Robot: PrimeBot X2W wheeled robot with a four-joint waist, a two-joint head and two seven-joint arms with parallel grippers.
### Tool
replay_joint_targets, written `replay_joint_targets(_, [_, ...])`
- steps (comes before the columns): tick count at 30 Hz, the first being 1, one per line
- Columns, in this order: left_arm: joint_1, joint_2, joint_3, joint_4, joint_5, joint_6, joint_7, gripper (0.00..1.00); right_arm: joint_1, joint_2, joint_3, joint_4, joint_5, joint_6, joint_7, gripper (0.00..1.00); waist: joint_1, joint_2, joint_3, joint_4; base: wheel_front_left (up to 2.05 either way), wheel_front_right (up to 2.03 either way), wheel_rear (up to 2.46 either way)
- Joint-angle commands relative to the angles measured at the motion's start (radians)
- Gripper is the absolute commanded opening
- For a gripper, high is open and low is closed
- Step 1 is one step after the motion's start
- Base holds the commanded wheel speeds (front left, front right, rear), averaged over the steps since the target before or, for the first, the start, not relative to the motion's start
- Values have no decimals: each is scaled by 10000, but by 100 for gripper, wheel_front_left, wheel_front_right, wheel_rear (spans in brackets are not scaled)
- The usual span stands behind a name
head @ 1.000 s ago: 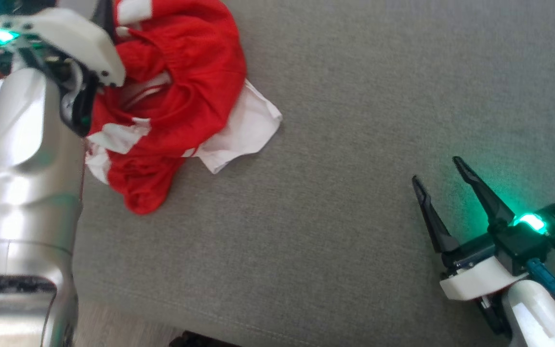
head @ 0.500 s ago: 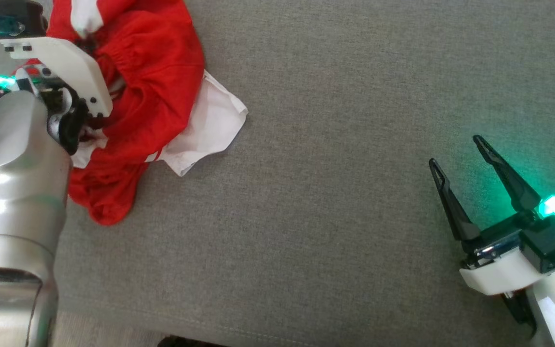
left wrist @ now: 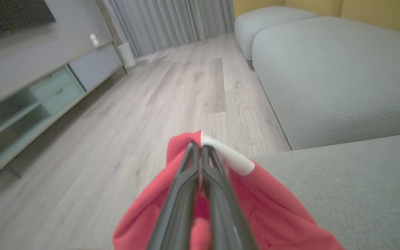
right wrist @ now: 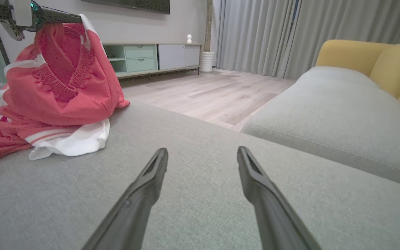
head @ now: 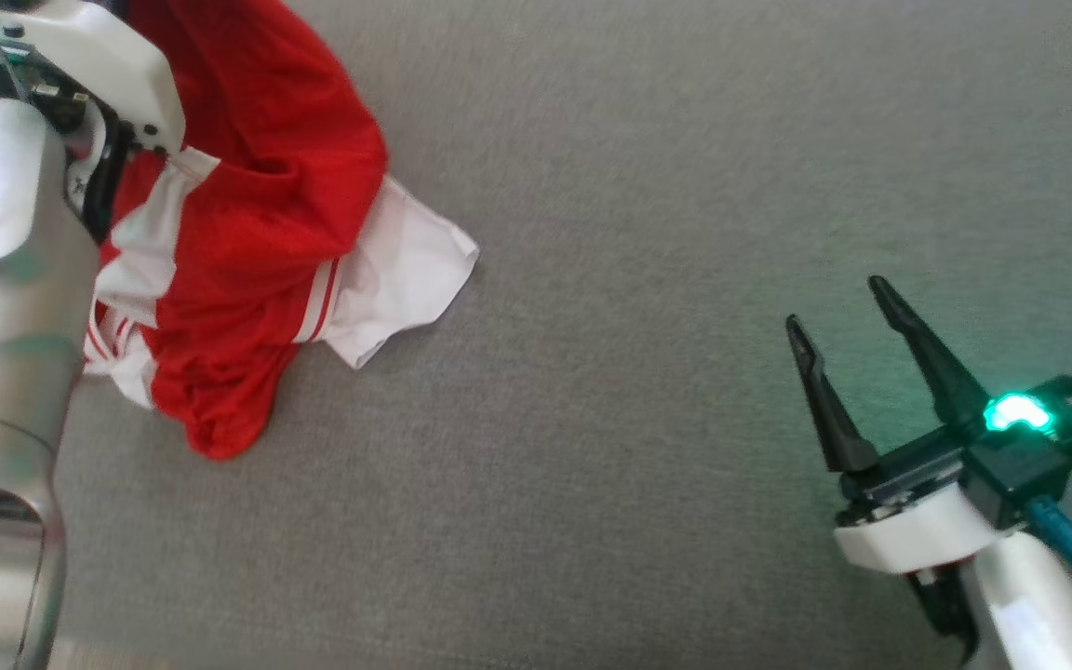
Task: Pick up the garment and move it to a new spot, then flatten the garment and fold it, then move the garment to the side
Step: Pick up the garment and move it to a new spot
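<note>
Grey sofa [head: 638, 372] lies between the garment [head: 257, 233] at its left edge and the right gripper [head: 834, 301], whose jaws stand wide open well apart from it, with floor [right wrist: 214, 97], cabinet [right wrist: 144, 59] and curtains [right wrist: 255, 34] beyond. In the head view the left arm [head: 6, 279] covers the pinch, which the left wrist view shows: the left gripper [left wrist: 199, 147] has its jaws closed on a red-and-white edge. The garment hangs from that grip down to a heap on the sofa, white hem toward the right gripper.

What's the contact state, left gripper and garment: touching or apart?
Touching. Left wrist view shows the left gripper shut on a fold of the garment.
</note>
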Motion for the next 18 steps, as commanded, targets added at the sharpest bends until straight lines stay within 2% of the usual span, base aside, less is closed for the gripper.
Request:
replay_joint_targets(1, [-710,696,-251,-481,67,18,-157,0,180,227,240,-208,101,-7,-109,100,1,0,-987,-600,0,0,0])
replay_joint_targets(5, [-989,798,-1025,-871,-2,18,-145,0,316,554,233,-127,155,-7,-109,100,1,0,-1575,-1100,0,0,0])
replay_joint_targets(10, [-1400,960,-2375,-1644,-289,18,69,0,627,1056,153,-52,217,-7,-109,100,1,0,-2405,-2119,0,0,0])
replay_joint_targets(13, [-1420,931,-3118,-2234,-1061,18,360,0,849,1278,202,-6,216,-7,-109,100,1,0,-2809,-2800,0,0,0])
replay_joint_targets(18, [-1485,1237,-4222,-3030,-2132,18,794,0,1099,1508,348,99,222,-7,-109,100,1,0,-3220,-4022,0,0,0])
